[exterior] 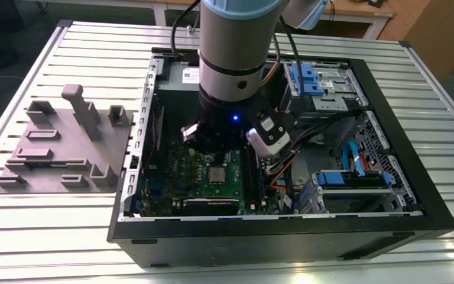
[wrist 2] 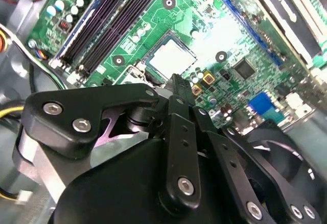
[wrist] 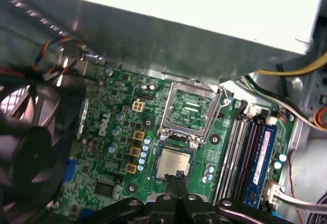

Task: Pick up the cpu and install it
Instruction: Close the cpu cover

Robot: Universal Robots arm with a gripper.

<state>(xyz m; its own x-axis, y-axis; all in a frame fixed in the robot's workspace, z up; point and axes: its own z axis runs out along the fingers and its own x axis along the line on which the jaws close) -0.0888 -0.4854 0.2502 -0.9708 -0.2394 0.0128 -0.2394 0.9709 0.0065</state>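
The cpu (wrist: 174, 164) lies flat in the motherboard (wrist: 117, 147) socket, load plate raised. The hand (wrist: 176, 179) hovers just above its edge, fingertips pinched together, holding nothing. Judged light, rigid, slick-topped and fragile (grip opposite edges only).

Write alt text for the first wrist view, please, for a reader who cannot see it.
The cpu sits in its socket on the green motherboard, with the socket's metal cover flipped open beyond it. The black gripper has its fingertips together at the chip's near edge.
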